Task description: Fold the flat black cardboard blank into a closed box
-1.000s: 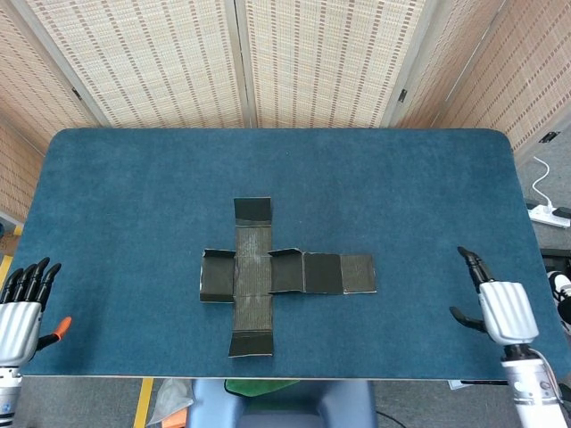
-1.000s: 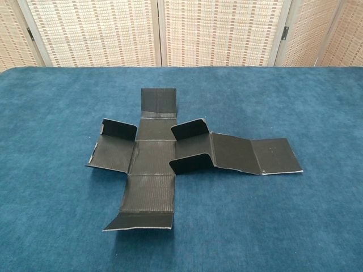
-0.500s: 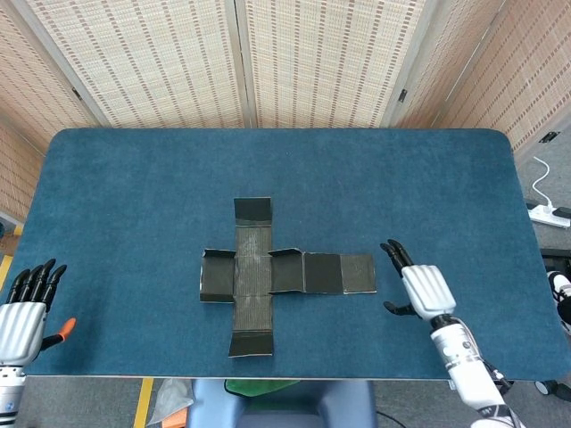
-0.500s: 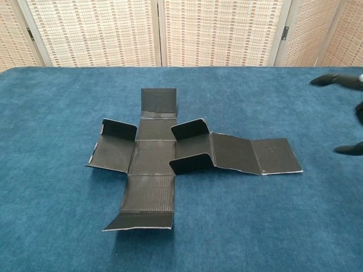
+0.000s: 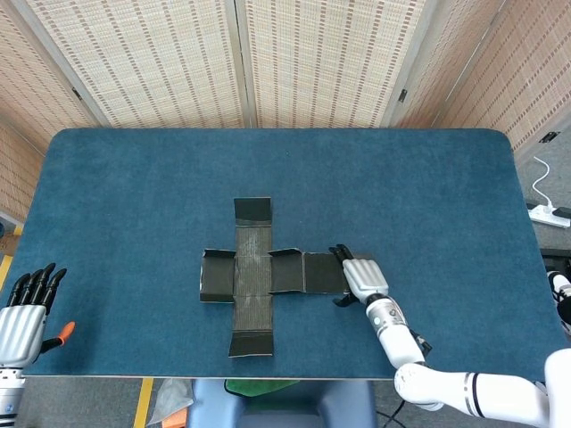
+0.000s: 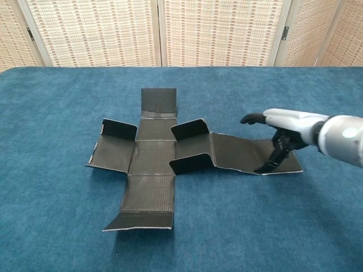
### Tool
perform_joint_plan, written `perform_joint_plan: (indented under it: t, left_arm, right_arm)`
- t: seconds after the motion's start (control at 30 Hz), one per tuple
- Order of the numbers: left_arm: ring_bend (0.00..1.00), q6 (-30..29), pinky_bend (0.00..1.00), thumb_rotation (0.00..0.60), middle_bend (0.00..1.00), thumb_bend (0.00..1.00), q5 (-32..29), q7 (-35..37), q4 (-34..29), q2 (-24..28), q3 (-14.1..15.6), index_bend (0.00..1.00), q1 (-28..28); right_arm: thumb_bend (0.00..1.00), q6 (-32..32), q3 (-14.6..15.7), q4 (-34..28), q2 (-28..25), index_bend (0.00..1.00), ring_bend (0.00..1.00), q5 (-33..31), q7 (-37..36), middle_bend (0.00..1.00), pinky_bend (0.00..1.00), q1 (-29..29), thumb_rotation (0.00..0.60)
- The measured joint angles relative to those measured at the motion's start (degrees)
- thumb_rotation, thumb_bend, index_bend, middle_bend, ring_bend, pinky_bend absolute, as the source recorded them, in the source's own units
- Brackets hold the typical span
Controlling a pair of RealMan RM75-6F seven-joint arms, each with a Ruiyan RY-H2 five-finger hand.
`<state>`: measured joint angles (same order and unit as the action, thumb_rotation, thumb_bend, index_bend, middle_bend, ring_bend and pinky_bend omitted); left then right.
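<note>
The flat black cardboard blank (image 5: 252,276) lies as a cross in the middle of the blue table, with several small flaps standing up. In the chest view the blank (image 6: 153,156) stretches right to its end panel (image 6: 258,150). My right hand (image 5: 361,276) hovers over that end panel, palm down, with its fingers spread. Seen from the chest, the right hand (image 6: 295,124) reaches its thumb down to the panel's front edge and holds nothing. My left hand (image 5: 22,314) sits open at the table's front left corner, far from the blank.
The blue felt table (image 5: 134,196) has wide room to the left, right and back of the blank. Woven screens (image 5: 312,53) stand behind the far edge. A white power strip (image 5: 549,214) lies on the floor at the right.
My right hand has swept left from the table's right edge to the blank's right end panel. The left hand has barely moved. The blank has not shifted.
</note>
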<state>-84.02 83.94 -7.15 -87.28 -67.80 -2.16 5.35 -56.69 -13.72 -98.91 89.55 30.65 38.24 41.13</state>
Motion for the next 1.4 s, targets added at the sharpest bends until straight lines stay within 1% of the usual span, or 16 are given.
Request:
perform_joint_plan:
  t: [0.37,0.6,0.73,0.77,0.83,0.93,0.97,1.03,1.07,1.13,1.17,1.23,1.27,1.3,1.33,1.4]
  left_arm:
    - [0.02,0.87,0.08,0.600,0.00,0.24,-0.31,1.06,1.00,-0.20,0.28,0.05,0.01]
    - [0.02,1.18,0.08,0.600,0.00,0.24,-0.53,2.05,1.74,-0.32,0.17,0.05,0.10]
    - [0.02,1.58,0.08,0.600,0.00,0.24,-0.56,2.28,2.11,-0.45,0.18,0.05,0.27]
    - [0.02,1.65,0.08,0.600,0.00,0.24,-0.58,2.38,2.17,-0.49,0.17,0.05,0.31]
    - [0.02,1.83,0.08,0.600,0.00,0.24,-0.60,2.53,2.26,-0.60,0.10,0.05,0.47]
    - [0.02,2.28,0.08,0.600,0.00,0.24,-0.38,2.62,2.32,-0.72,-0.10,0.05,1.06]
    - [0.02,2.42,0.08,0.600,0.00,0.24,-0.24,2.64,2.35,-0.78,-0.19,0.05,1.32]
    - [0.02,2.71,0.09,0.600,0.00,0.24,0.43,2.85,2.55,-1.07,-0.55,0.07,2.19]
    - [0.03,2.87,0.10,0.600,0.01,0.24,0.76,3.03,2.73,-1.28,-0.78,0.08,2.70]
    - [0.12,3.24,0.19,0.600,0.03,0.24,1.49,3.76,3.45,-2.07,-1.55,0.11,4.13]
    - [0.20,3.49,0.29,0.600,0.06,0.24,1.77,4.18,3.88,-2.52,-1.93,0.13,4.85]
    - [0.42,4.32,0.50,0.600,0.13,0.25,2.37,5.56,5.06,-3.74,-2.82,0.16,6.64]
    - [0.53,4.85,0.61,0.600,0.17,0.27,2.56,6.38,5.65,-4.34,-3.17,0.18,7.43]
    - [0.60,5.54,0.71,0.600,0.18,0.29,2.75,7.22,6.35,-4.97,-3.48,0.19,8.35]
    - [0.65,6.66,0.79,0.600,0.19,0.31,3.02,8.14,7.56,-5.93,-3.88,0.19,9.70]
    - [0.70,8.66,0.85,0.600,0.18,0.33,3.26,8.93,9.84,-7.54,-4.37,0.16,11.76]
  right_arm:
    - [0.16,0.77,-0.66,7.13,5.42,0.00,0.73,-9.24,2.04,0.01,1.00,6.74,0.600]
    - [0.16,1.32,-0.19,10.43,7.75,0.00,0.73,-11.57,2.64,0.01,1.00,9.48,0.600]
    - [0.17,1.18,-0.12,11.89,8.69,0.00,0.73,-12.63,3.30,0.05,1.00,10.92,0.600]
    - [0.18,1.03,-0.06,12.20,8.96,0.02,0.74,-13.04,3.72,0.07,1.00,11.38,0.600]
    - [0.18,0.65,0.02,12.53,9.35,0.10,0.74,-13.80,4.43,0.13,1.00,12.04,0.600]
    - [0.21,-0.29,0.04,12.82,9.96,0.32,0.75,-14.64,5.37,0.25,1.00,13.04,0.600]
    - [0.22,-0.51,0.00,12.83,10.06,0.38,0.75,-14.48,5.37,0.28,1.00,13.17,0.600]
    - [0.24,-0.85,-0.02,12.66,10.10,0.47,0.76,-13.87,5.31,0.35,1.00,13.32,0.600]
    - [0.25,-1.12,-0.02,12.37,10.05,0.48,0.76,-13.25,5.18,0.36,1.00,13.35,0.600]
    - [0.26,-1.51,-0.01,11.61,9.81,0.50,0.76,-12.04,4.80,0.39,1.00,13.29,0.600]
    - [0.26,-1.72,0.01,11.04,9.54,0.51,0.76,-11.08,4.44,0.40,1.00,13.20,0.600]
    - [0.26,-2.04,0.12,10.14,9.07,0.51,0.76,-9.47,3.88,0.41,1.00,13.00,0.600]
    - [0.26,-2.28,0.25,9.58,8.76,0.51,0.76,-8.33,3.53,0.41,1.00,12.86,0.600]
    - [0.26,-2.48,0.39,9.19,8.56,0.51,0.76,-7.46,3.31,0.41,1.00,12.76,0.600]
    - [0.26,-2.71,0.55,8.85,8.37,0.51,0.76,-6.59,3.12,0.41,1.00,12.66,0.600]
    - [0.26,-3.31,1.06,8.12,7.98,0.51,0.76,-4.75,2.83,0.41,1.00,12.45,0.600]
